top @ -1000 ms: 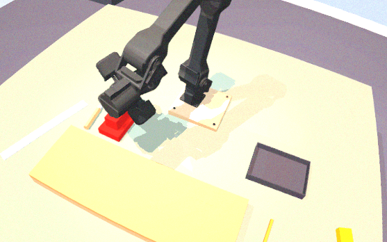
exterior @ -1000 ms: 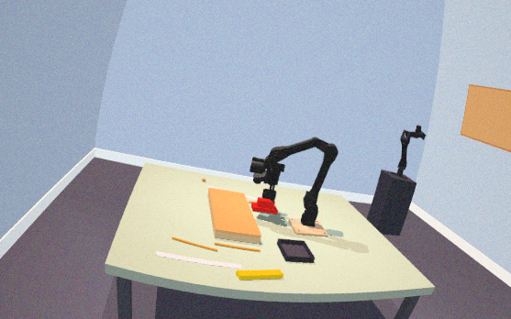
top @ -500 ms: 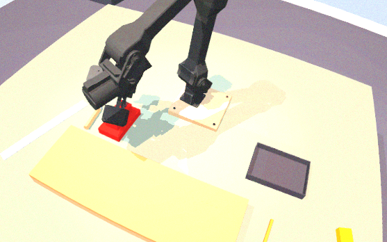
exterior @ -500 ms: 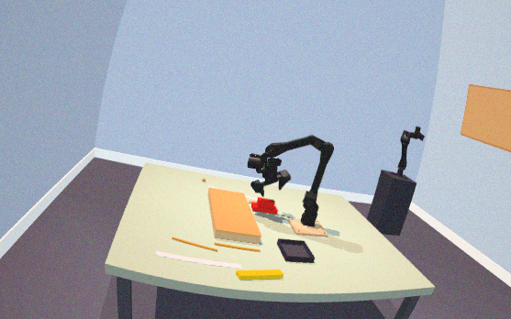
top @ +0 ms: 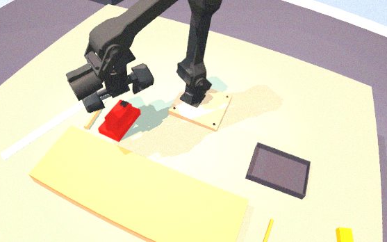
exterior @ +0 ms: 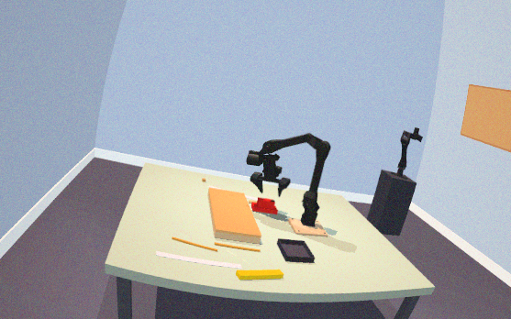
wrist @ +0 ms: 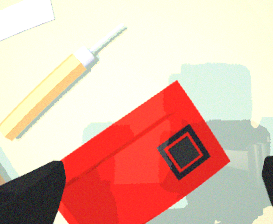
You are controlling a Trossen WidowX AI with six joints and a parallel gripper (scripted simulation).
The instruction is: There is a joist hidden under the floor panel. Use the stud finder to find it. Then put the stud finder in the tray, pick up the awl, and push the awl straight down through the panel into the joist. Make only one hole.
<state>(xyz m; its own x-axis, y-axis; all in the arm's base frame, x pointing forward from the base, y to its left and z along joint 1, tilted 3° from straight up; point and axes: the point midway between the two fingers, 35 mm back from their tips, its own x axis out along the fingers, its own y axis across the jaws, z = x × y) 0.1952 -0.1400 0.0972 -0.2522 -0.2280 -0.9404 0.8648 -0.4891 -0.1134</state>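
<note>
The red stud finder point(top: 119, 122) point(exterior: 264, 206) point(wrist: 132, 155) lies on the table beside the floor panel point(top: 138, 181) point(exterior: 233, 213). Its small dark square faces up. My gripper point(top: 117, 91) point(exterior: 271, 193) point(wrist: 164, 167) is open and empty above the stud finder, with the fingers wide apart; in the wrist view the stud finder lies slanted between them. The awl point(top: 92, 119) point(wrist: 44, 97), with its wooden handle and pale metal shaft, lies beside the stud finder, apart from it. The dark tray point(top: 278, 168) point(exterior: 295, 249) is empty. The joist is hidden; no hole is visible in the panel.
A white strip point(top: 44, 130) point(wrist: 19, 20) lies beyond the awl. Thin orange sticks point(exterior: 238, 247) point(exterior: 194, 244), another white strip point(exterior: 198, 259) and a yellow bar point(top: 344, 234) point(exterior: 260, 274) lie near the front edge. A small orange block point(exterior: 204, 180) lies at the back.
</note>
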